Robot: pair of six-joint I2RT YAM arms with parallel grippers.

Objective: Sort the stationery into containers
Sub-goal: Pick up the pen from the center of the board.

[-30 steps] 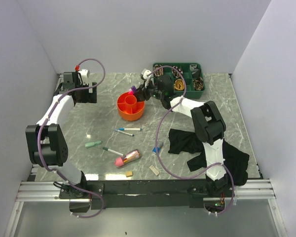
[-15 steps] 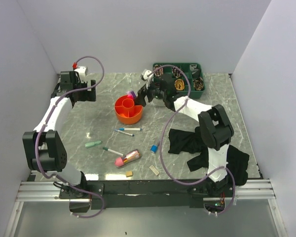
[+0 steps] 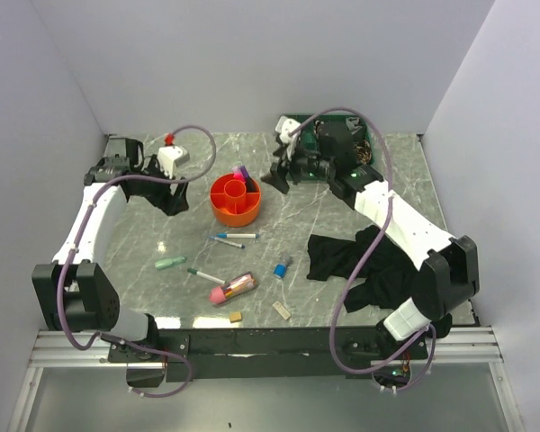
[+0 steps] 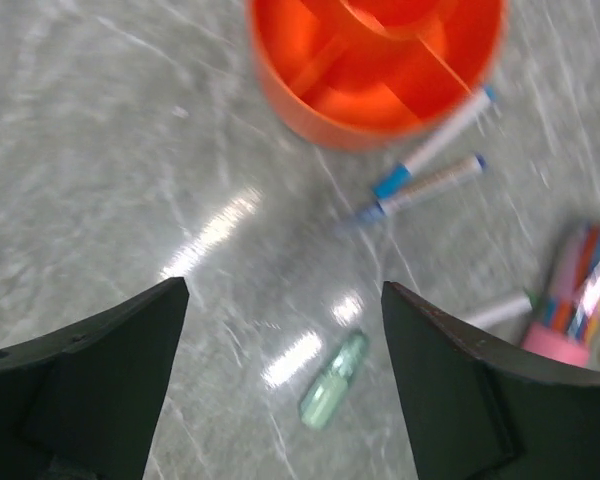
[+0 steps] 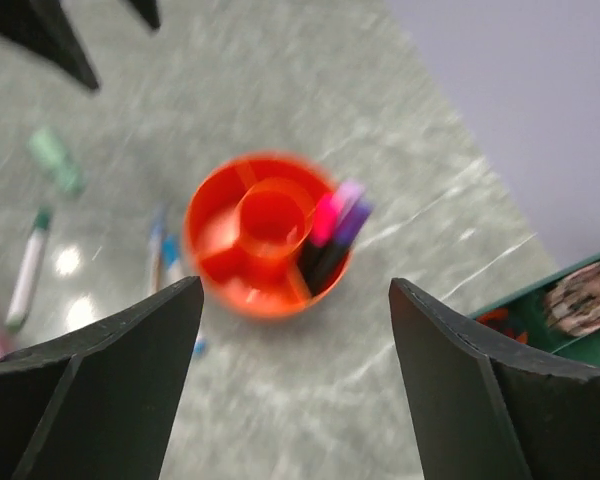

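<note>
1. Left gripper [image 4: 282, 290]: jaws spread wide with nothing between them. It hangs over the marble table [image 3: 162, 225], left of the organiser.
2. Right gripper [image 5: 295, 285]: jaws wide apart, nothing held. It is above the table just right of the organiser and on its far side.
3. Orange organiser [image 3: 237, 200]: round, upright, with a centre tube and divided sections. It stands at the far centre of the table, between the two grippers.
4. Pink marker [image 5: 335, 212] and purple marker [image 5: 350, 224]: side by side in one far-side section of the organiser, leaning on its rim.
5. Two blue-capped pens [image 3: 234, 237]: flat on the table, side by side, just near of the organiser.
6. Green highlighter [image 3: 170, 263]: lying flat, near and left of the pens.
7. White pen [image 3: 204, 274]: green-tipped, lying between the highlighter and the pink case.
8. Pink case [image 3: 232, 288]: tube-shaped, on its side at the near centre. Its contents are too blurred to tell.
9. Blue-capped piece [image 3: 282, 268]: right of the case, near the cloth; its kind cannot be told.
10. Two beige erasers [image 3: 236, 316]: at the near edge, apart from each other.
11. Black cloth [image 3: 342, 256]: crumpled, near right.
12. Green tray [image 3: 360, 126]: far right, partly hidden by the right arm.
</note>
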